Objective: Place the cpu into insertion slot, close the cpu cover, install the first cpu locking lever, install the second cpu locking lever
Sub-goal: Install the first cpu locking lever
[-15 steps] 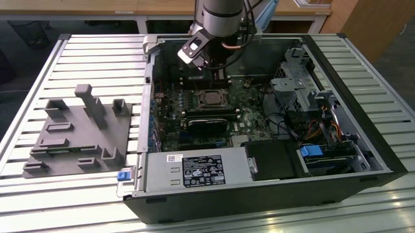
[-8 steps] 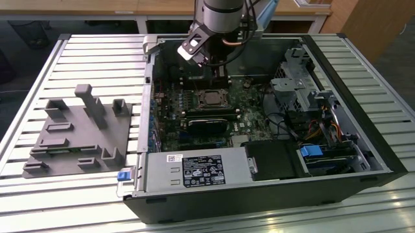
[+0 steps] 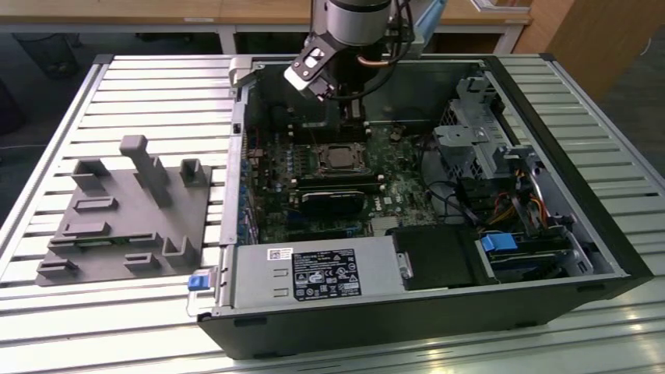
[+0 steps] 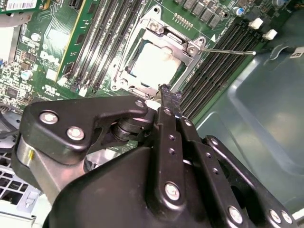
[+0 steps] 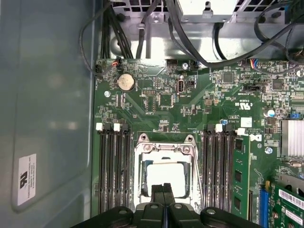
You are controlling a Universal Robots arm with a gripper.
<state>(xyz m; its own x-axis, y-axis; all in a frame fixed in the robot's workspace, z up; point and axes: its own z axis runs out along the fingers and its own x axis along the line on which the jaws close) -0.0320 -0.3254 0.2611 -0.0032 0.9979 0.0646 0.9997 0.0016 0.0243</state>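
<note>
**Gripper.** The gripper is fully closed. Its two black fingers press flat against each other and nothing is clamped between them. In both wrist views the fingertips hang directly over the edge of the insertion slot. Whether they touch it cannot be determined.

**Socket.** The cpu is seated flat in the insertion slot, silvery top facing up. The cpu cover lies down over the insertion slot, its window framing the cpu on all sides.

**Lever.** In the second wrist view, a thin metal locking lever projects from one corner of the insertion slot. It extends across the adjacent memory slots, its free end well clear of the cover.

**Surroundings.** Memory slots flank the insertion slot on two opposite sides. In the exterior view, the arm reaches down into the open computer case above the insertion slot. A grey fixture lies outside the case, well apart from the insertion slot.
</note>
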